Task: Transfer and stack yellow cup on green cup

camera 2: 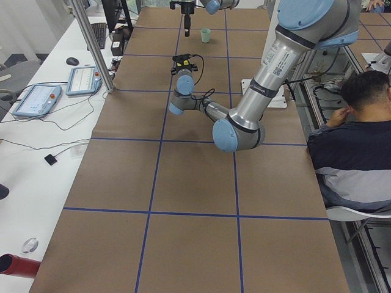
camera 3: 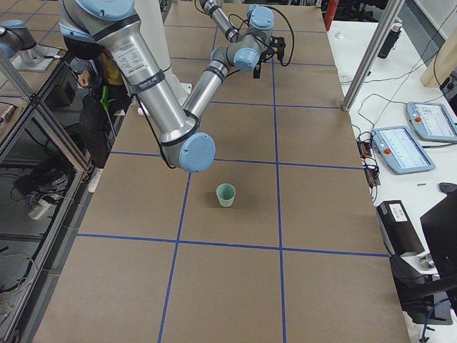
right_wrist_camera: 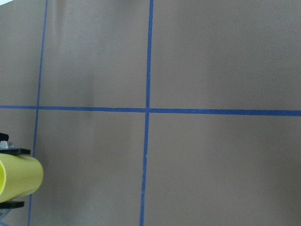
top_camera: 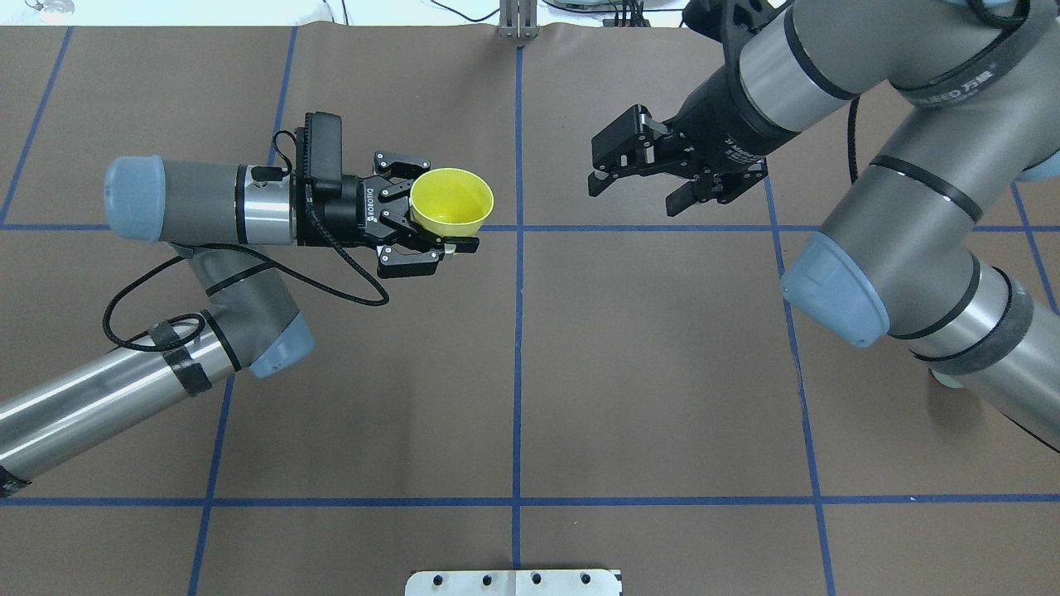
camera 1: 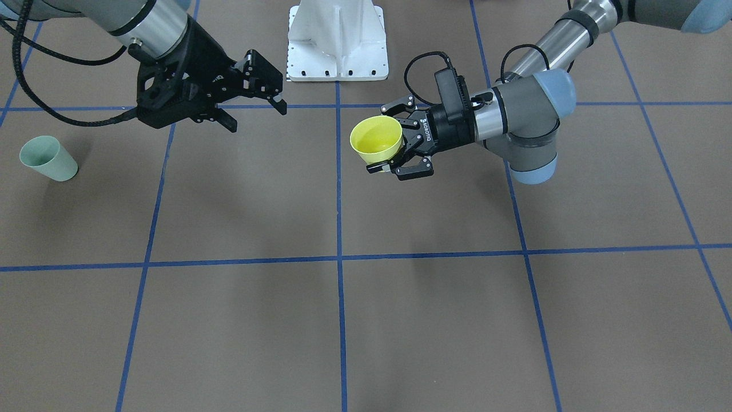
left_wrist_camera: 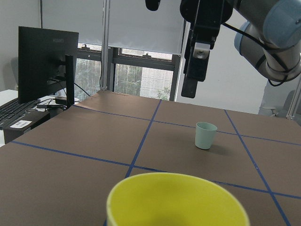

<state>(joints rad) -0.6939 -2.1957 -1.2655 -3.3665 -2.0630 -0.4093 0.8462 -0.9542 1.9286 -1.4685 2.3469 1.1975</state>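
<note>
While two robot arms are stretched over it, a wide table [camera 1: 434, 320] is shown covered in matte brown sheeting, with large squares marked on it by thin blue tape lines. The left arm [top_camera: 199, 203] and the right arm [top_camera: 894, 215] are built of smooth grey tube with silver rings and rounded pale blue caps. A flat white metal base plate [camera 1: 337, 43], dotted with small holes, is seen at the robot's edge of the table.

The left gripper [top_camera: 439, 207], black and two-fingered, is clamped on the sides of the yellow cup [camera 1: 376, 139], a smooth plastic tumbler tapering down from a wide round rim. It is held mouth upward, just beside the central blue line. The right gripper [camera 1: 257, 116] is spread wide with nothing between its fingers, and is pointed toward the yellow cup from across that line, apart from it.

The green cup [camera 1: 48, 158], a pale mint tumbler of the same tapered shape, is stood upright on the table toward the robot's right end, well apart from both grippers.
</note>
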